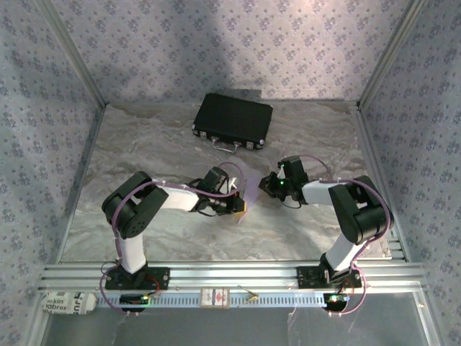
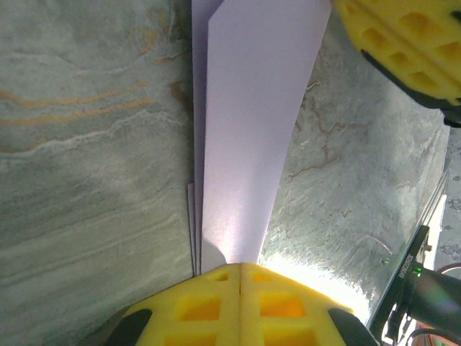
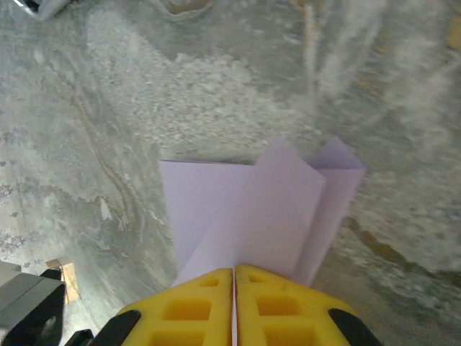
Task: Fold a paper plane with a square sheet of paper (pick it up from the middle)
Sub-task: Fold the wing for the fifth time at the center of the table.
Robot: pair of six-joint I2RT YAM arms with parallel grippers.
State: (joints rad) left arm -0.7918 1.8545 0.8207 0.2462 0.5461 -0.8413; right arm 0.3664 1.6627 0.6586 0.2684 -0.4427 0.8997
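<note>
The pale lilac paper (image 1: 252, 184) is folded into several layers and resting on the table between both arms. In the left wrist view the folded paper (image 2: 245, 130) runs as a long tapering strip away from my left gripper (image 2: 240, 268), whose yellow jaws are shut on its near end. My right gripper (image 3: 234, 270) is shut on the paper (image 3: 252, 209), whose flaps fan out beyond the jaws. The right gripper's yellow fingers (image 2: 403, 43) show at the strip's far end. From above, the left gripper (image 1: 241, 205) and right gripper (image 1: 268, 184) meet at the paper.
A black case (image 1: 233, 122) lies at the back of the marble table (image 1: 144, 144). Patterned walls close in the sides and back. An aluminium rail (image 1: 230, 277) runs along the near edge, with a small pale block (image 1: 214, 297) on it.
</note>
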